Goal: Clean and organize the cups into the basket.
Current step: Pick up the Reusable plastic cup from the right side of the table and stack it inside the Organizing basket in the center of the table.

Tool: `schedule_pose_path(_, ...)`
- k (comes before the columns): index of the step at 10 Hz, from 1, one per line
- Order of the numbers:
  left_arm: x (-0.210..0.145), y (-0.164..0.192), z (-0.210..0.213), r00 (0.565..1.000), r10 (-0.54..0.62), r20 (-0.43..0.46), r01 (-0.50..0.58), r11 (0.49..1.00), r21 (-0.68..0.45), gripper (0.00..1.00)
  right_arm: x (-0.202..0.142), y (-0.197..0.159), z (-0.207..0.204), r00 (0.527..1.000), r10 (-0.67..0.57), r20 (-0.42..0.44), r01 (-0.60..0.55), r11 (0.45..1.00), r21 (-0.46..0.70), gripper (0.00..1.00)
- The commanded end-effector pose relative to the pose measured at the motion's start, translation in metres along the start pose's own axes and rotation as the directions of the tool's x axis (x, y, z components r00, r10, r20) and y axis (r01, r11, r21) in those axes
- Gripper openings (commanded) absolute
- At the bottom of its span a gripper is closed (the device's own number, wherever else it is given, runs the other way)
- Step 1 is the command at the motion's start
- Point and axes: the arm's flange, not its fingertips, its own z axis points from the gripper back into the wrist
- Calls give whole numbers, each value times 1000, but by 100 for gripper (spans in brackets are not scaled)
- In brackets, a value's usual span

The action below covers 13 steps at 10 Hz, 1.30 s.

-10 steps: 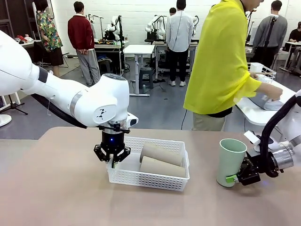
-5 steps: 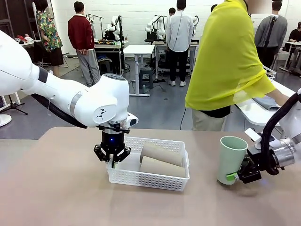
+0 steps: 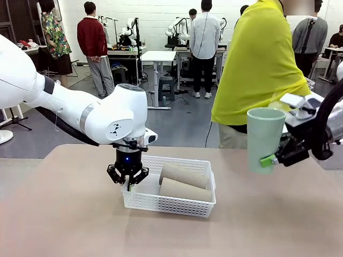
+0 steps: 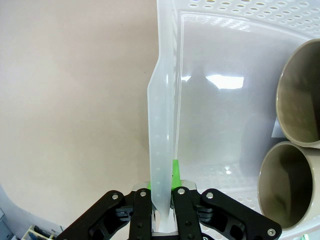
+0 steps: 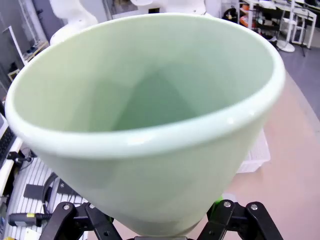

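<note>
Two tan cups (image 3: 185, 190) lie on their sides, touching one another, in the white mesh basket (image 3: 169, 206) near the far edge of the table (image 3: 59, 214). Their mouths face the basket's left end. There the left gripper (image 3: 128, 185) stands straight down, clamped fully shut on the end wall with one finger inside and one outside, apparently pinning the basket steady.

To the right, the mint-green cup (image 3: 265, 140) has just left the tabletop. A second ago it stood on the table beside the basket; now it hangs upright in the air, mouth up, well clear of the surface and higher than the basket's rim. The right gripper (image 3: 269, 159) carries it from the side, jaws spread wide around the cup's lower part, green pads pressed to its wall.

That lift looks like the start of the last transfer. The third of the cups appears to need only a carry leftward, a tip onto its side and a place in the bare stretch of basket floor beside the tan pair.

Behind, a person (image 3: 262, 69) in a yellow top stands at the table's far edge, turned away.
</note>
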Motion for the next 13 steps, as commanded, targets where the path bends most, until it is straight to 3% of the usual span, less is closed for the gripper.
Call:
schedule_pose_path(1,-1,2,-3,1000,-8,-6,8,1000,8,0,-18,-6,-3,996,-86,-19,85,995,-53,23)
schedule_pose_path(2,-1,2,-3,1000,-8,-6,8,1000,8,0,0,0,0,1000,0,0,0,1000,0,23)
schedule_pose_path(6,-1,2,-3,1000,-8,-6,8,1000,8,0,0,0,0,1000,0,0,0,1000,0,23)
schedule_pose_path(7,-1,2,-3,1000,-8,-6,8,1000,8,0,1,1,2,1000,-20,-4,20,1000,-14,80)
schedule_pose_path(8,-1,2,-3,1000,-8,-6,8,1000,8,0,39,4,-32,964,16,-266,-1,998,55,80)
schedule_pose_path(10,-1,2,-3,1000,-8,-6,8,1000,8,0,104,-9,-78,897,79,-434,0,984,178,80)
schedule_pose_path(13,-1,2,-3,1000,-8,-6,8,1000,8,0,150,-49,-135,742,28,-669,97,984,148,80)
